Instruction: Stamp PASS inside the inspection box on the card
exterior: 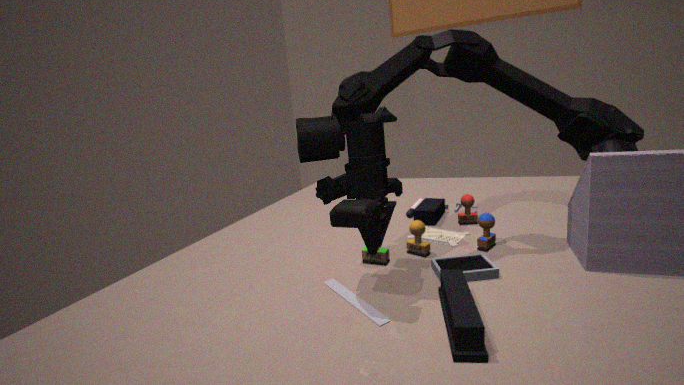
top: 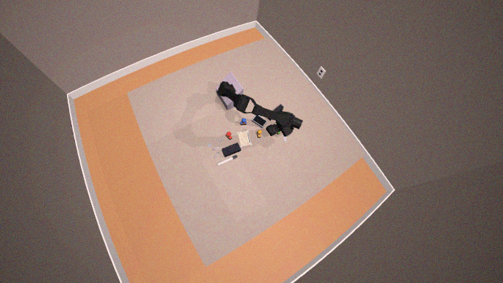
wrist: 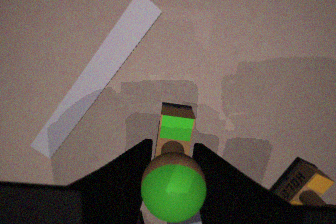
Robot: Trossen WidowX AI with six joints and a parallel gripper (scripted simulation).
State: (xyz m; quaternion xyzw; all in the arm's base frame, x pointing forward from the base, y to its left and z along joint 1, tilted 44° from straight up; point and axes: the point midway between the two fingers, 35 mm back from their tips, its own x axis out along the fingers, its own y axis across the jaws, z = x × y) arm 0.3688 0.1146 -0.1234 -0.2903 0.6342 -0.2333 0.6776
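My gripper [top: 279,130] [exterior: 373,249] [wrist: 172,148] points down and is shut on the green stamp [exterior: 375,257] [wrist: 173,187], whose round knob shows close in the wrist view. The stamp's base hangs below the fingertips, seemingly a little above the bench; its lettering is not visible. The open ink pad [top: 259,120] [exterior: 466,263], black in a grey rim, lies toward the arm's base. The cream card [top: 244,138] [exterior: 443,236] lies beyond the yellow stamp [top: 259,133] [exterior: 417,245] [wrist: 320,183]; its box cannot be made out.
The blue stamp [top: 243,120] [exterior: 486,232] and red stamp [top: 229,134] [exterior: 467,214] stand around the card. A black block [top: 231,149] [exterior: 429,210], a white marker [top: 225,161] and small clips lie beyond. A black stapler [exterior: 461,310] lies beside the pad, a pale strip [exterior: 355,301] [wrist: 97,75] near the gripper.
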